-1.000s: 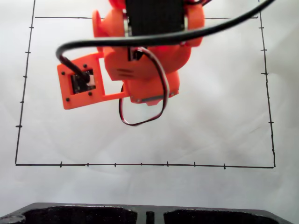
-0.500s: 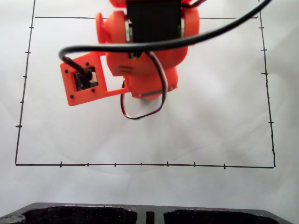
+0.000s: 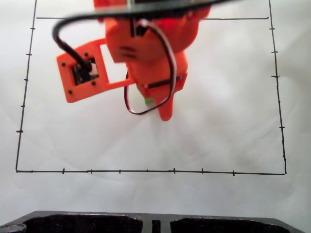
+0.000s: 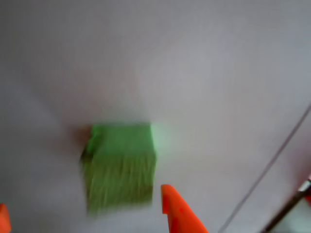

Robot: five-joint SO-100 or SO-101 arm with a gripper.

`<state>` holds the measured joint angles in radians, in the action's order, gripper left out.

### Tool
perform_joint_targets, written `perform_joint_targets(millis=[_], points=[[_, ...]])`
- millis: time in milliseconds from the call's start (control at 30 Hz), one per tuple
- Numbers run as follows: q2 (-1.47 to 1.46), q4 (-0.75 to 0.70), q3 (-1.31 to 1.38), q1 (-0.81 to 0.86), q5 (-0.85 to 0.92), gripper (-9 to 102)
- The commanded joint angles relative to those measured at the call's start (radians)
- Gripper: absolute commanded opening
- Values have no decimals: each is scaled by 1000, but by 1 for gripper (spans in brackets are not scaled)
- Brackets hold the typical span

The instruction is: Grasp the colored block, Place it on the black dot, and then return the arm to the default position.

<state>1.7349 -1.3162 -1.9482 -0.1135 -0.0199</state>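
since the earlier frames the arm (image 3: 146, 48) has tipped downward in the fixed view; its pointed finger (image 3: 166, 112) now juts out below, with a sliver of the green block (image 3: 149, 101) beside it on the white paper (image 3: 233, 121); no writing reads; in the wrist view, blurred, the block (image 4: 120, 167) lies on the paper between two orange fingertips (image 4: 177, 208), gripper (image 4: 87, 216) spread wide, apparently not touching it
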Motion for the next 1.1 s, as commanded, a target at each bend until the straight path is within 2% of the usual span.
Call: perform_joint_targets(millis=[0,300,600,700,867,1067], points=[[129,-34,0,-3,12,40],[419,-123,-26,21,89,30],[818,-80,-252,120,126,8],[920,-74,-331,104,149,0],[1028,-54,-433,69,135,0],[1184,43,-588,64,109,0]])
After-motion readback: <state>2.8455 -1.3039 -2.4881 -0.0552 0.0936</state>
